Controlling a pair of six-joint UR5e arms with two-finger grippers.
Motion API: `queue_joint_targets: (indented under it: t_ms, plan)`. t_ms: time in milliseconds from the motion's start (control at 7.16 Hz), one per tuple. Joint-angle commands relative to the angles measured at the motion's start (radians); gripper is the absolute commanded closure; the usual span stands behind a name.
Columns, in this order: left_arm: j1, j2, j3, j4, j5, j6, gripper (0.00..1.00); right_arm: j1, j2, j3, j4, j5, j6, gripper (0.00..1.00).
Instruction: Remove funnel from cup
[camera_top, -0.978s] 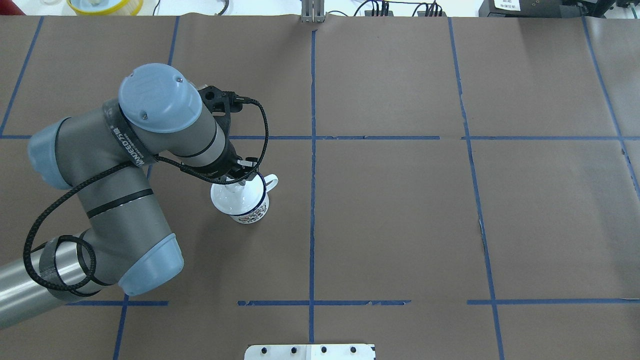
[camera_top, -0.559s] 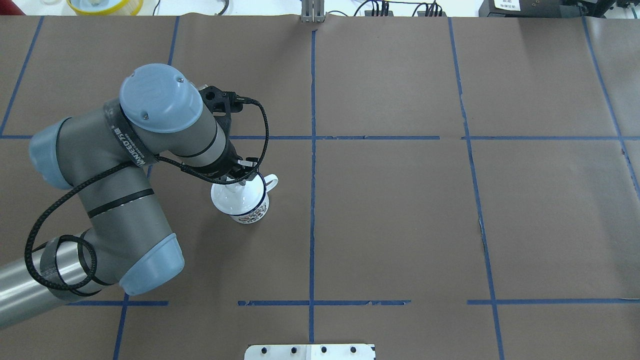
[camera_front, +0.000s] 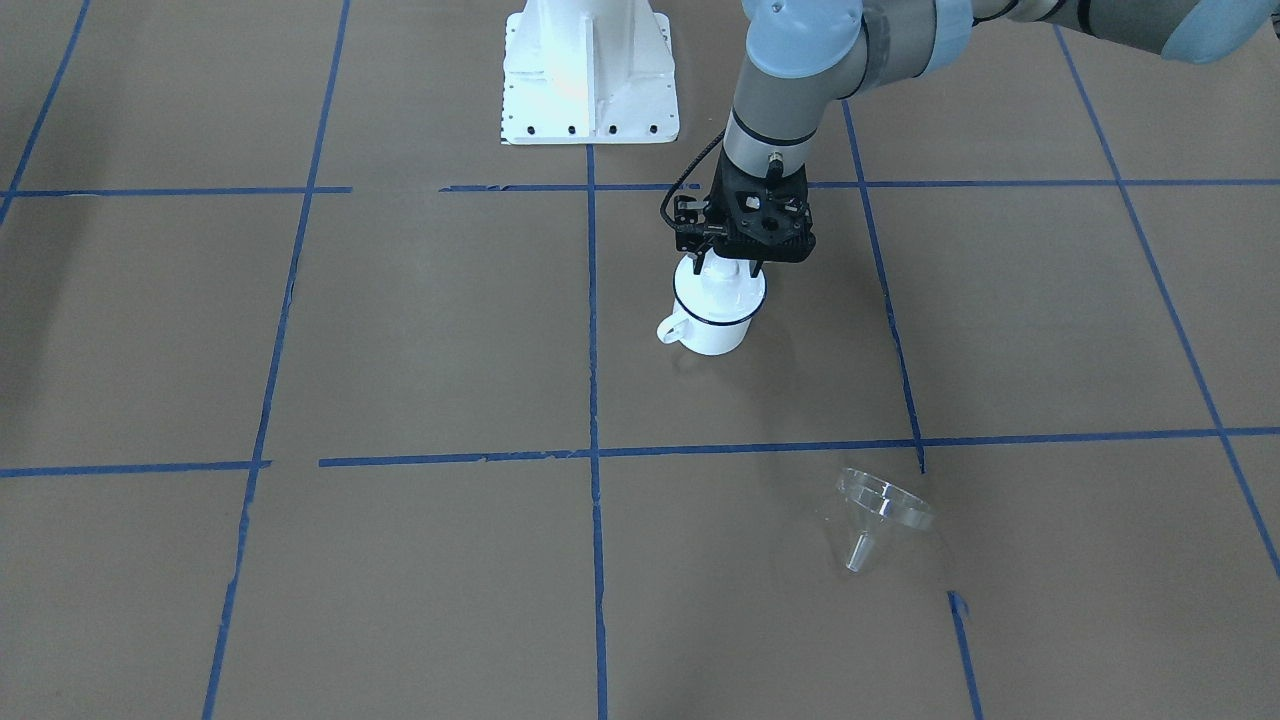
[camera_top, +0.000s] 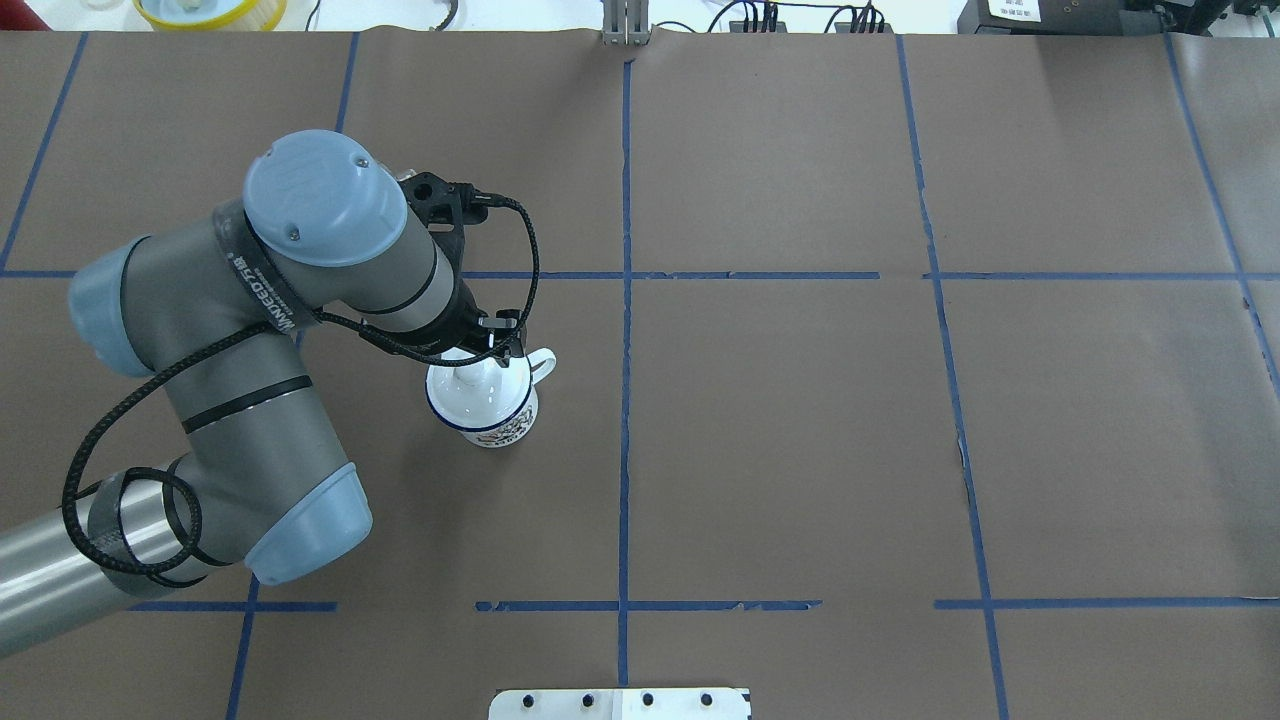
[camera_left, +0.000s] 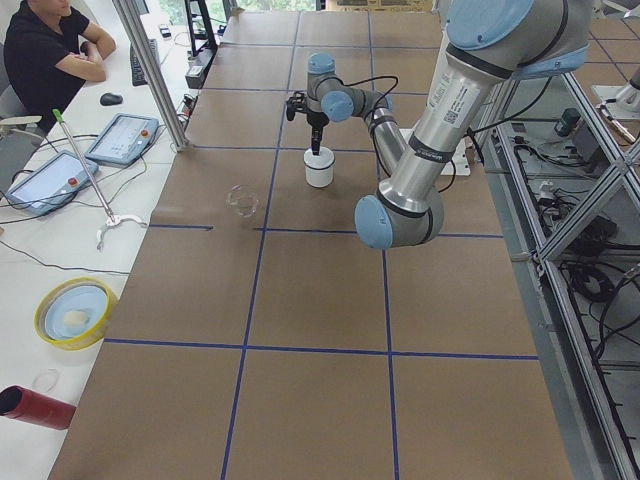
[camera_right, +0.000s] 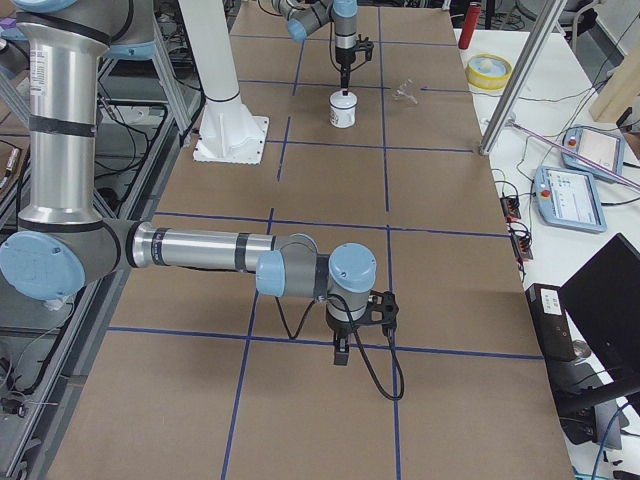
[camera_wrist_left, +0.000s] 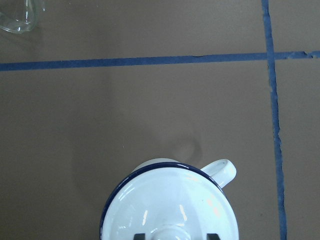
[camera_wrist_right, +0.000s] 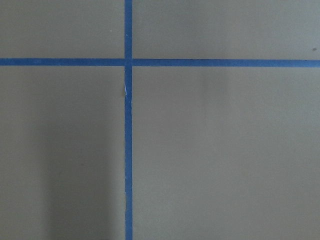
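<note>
Funnel (camera_front: 878, 512) out of the cup (camera_front: 715, 328), white lid (camera_wrist_left: 170, 200) seated on the cup.
Toward the right edge of the surface (camera_top: 800, 450) the right gripper (camera_right: 340, 355) hangs low; I cannot tell how its fingers stand. In the left half, the left gripper (camera_front: 728, 275) has its fingers (camera_wrist_left: 140, 236) either side of the lid's knob; whether they grip it is unclear. Nearer the far edge, the funnel lies tipped, well apart from the cup.

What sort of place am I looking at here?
Most likely a robotics research lab: grey-and-blue robot arms, left and right, at a brown paper-covered table gridded with blue tape, and a man in black sitting beside touchscreen control tablets.
</note>
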Motion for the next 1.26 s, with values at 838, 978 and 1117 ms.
queue_joint_targets:
  t_ms: [838,978,1117]
  plan:
    - [-0.188,0.041,-0.102,-0.008,-0.009,0.19,0.0,0.0,0.0,0.0,0.0,0.0,0.0,0.0]
    - [-0.285,0.082,-0.098,-0.018,-0.038,0.307,0.0,0.0,0.001,0.0,0.0,0.0,0.0,0.0]
    - [-0.395,0.173,-0.091,-0.075,-0.132,0.447,0.0,0.0,0.0,0.0,0.0,0.0,0.0,0.0]
